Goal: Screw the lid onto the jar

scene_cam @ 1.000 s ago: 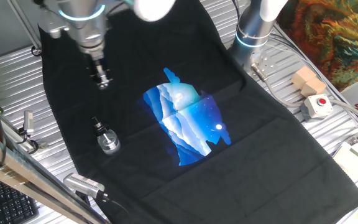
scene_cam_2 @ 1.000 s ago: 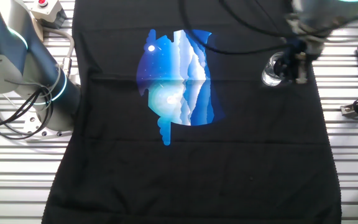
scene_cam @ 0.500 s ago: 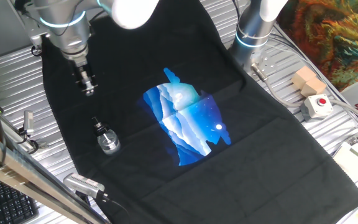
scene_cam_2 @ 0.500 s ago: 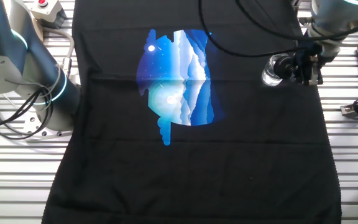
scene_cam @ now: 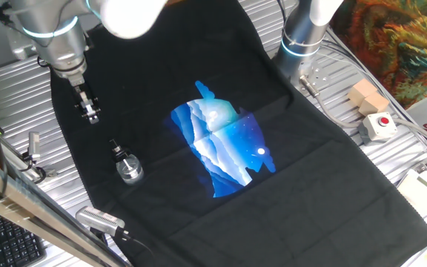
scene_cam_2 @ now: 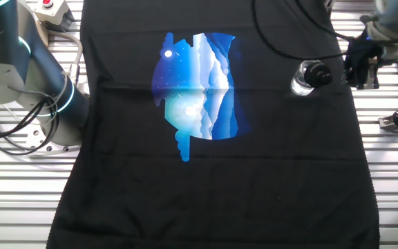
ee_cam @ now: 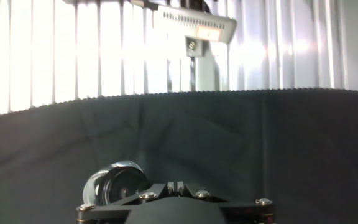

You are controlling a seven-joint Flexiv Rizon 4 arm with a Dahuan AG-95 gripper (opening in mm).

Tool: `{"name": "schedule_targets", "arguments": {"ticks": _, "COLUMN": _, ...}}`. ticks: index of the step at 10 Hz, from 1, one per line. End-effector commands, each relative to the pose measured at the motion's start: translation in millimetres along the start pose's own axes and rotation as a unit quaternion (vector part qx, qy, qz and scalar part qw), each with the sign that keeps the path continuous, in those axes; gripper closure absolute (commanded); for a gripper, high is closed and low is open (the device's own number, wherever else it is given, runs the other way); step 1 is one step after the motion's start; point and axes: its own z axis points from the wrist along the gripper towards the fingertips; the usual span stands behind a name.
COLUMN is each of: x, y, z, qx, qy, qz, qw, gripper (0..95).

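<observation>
The jar (scene_cam: 130, 171) is small, clear and silvery, and stands on the black cloth (scene_cam: 310, 193) near its left edge. The dark lid (scene_cam: 116, 151) sits on top of it. In the other fixed view the lid sits on top of the jar (scene_cam_2: 297, 84). My gripper (scene_cam: 90, 113) hangs above the cloth, up and left of both, its fingers together and holding nothing. From the other side the gripper (scene_cam_2: 362, 69) is right of the lid. In the hand view a shiny round rim (ee_cam: 114, 183) shows left of my shut gripper (ee_cam: 176, 185); jar or lid, I cannot tell.
A blue picture (scene_cam: 224, 144) marks the cloth's middle. A second robot base (scene_cam: 302, 37) stands at the back. A red-buttoned box (scene_cam: 379, 124) and a wooden block (scene_cam: 365, 95) lie right. A grey metal cylinder (scene_cam: 98, 219) lies by the front-left edge. Ribbed metal table (ee_cam: 55, 56) lies beyond the cloth.
My gripper has moved away from the jar and lid toward the cloth's edge, staying shut and empty. The jar and lid have not moved.
</observation>
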Motion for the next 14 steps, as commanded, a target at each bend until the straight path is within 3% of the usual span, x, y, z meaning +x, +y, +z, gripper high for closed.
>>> {"name": "schedule_targets", "arguments": {"ticks": 1, "x": 1.3, "y": 0.5, "z": -0.5, "qx": -0.021, "qy": -0.005, "qz": 0.005, "qw": 0.9998, "gripper": 95.0}}
{"name": "schedule_targets", "arguments": {"ticks": 3, "x": 1.1, "y": 0.7, "z": -0.8, "qx": -0.049, "qy": -0.007, "qz": 0.014, "qw": 0.9987, "gripper": 95.0}}
{"name": "schedule_targets", "arguments": {"ticks": 6, "x": 0.6, "y": 1.2, "z": -1.2, "qx": -0.066, "qy": -0.010, "qz": 0.024, "qw": 0.9975, "gripper": 95.0}}
{"name": "schedule_targets", "arguments": {"ticks": 13, "x": -0.2, "y": 1.6, "z": -1.2, "qx": -0.081, "qy": -0.014, "qz": 0.029, "qw": 0.9962, "gripper": 95.0}}
{"name": "schedule_targets", "arguments": {"ticks": 14, "x": -0.3, "y": 1.6, "z": -1.0, "qx": -0.090, "qy": -0.016, "qz": 0.029, "qw": 0.9954, "gripper": 95.0}}
